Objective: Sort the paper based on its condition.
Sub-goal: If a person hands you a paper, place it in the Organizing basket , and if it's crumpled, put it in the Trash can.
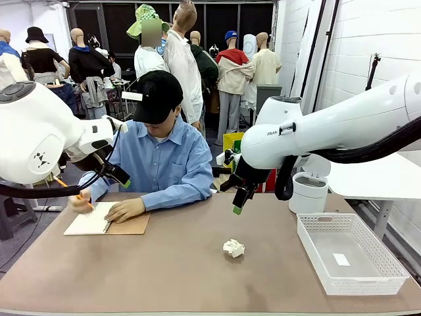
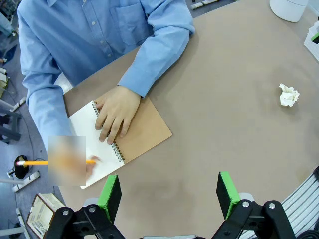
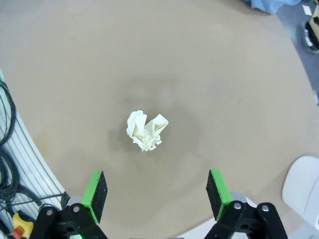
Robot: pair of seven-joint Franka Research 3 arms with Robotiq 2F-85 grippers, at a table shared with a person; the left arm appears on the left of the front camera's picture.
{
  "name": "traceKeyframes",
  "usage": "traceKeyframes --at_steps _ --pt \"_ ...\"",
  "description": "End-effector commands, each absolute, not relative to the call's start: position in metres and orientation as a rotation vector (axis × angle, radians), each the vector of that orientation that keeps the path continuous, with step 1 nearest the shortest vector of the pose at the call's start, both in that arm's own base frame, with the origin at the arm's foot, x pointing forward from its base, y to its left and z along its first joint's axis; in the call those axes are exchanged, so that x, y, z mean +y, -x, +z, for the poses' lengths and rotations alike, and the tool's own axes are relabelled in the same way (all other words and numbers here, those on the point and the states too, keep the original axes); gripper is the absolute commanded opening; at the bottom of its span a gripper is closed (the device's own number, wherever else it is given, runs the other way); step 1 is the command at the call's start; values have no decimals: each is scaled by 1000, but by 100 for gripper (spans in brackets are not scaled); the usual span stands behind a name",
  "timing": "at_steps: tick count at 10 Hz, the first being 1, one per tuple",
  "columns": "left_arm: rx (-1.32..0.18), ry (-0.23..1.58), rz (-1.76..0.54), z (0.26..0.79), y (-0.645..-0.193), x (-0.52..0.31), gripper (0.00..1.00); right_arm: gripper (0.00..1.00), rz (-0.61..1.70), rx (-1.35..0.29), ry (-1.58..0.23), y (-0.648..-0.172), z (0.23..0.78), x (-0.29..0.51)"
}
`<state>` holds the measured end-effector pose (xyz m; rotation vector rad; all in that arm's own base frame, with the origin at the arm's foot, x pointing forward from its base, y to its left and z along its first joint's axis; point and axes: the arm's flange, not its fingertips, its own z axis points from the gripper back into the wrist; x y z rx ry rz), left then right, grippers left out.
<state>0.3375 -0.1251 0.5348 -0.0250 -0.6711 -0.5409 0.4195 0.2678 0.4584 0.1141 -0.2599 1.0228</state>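
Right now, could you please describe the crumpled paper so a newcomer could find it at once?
On the brown table, look between the open notebook at its far left and the white basket at its right. The crumpled paper lies there alone, a wadded white lump, while the notebook's pages lie flat.

So the paper (image 1: pixel 233 248) sits mid-surface (image 1: pixel 164 276), notebook (image 1: pixel 131 226) at the far left under the person's hand (image 1: pixel 125 209), basket (image 1: pixel 365 284) near right, bin (image 1: pixel 308 192) just behind it.
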Motion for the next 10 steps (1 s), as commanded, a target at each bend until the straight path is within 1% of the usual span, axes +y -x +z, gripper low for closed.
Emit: traceKeyframes --at_steps 1,6,10 --pt "-665 25 -541 534 -337 -125 100 100 1025 -230 -86 -430 430 277" --pt "-665 25 -541 534 -337 -125 100 100 1043 -166 -46 -432 368 298" --pt "-665 25 -541 534 -337 -125 100 100 1052 -111 -53 -436 340 309"
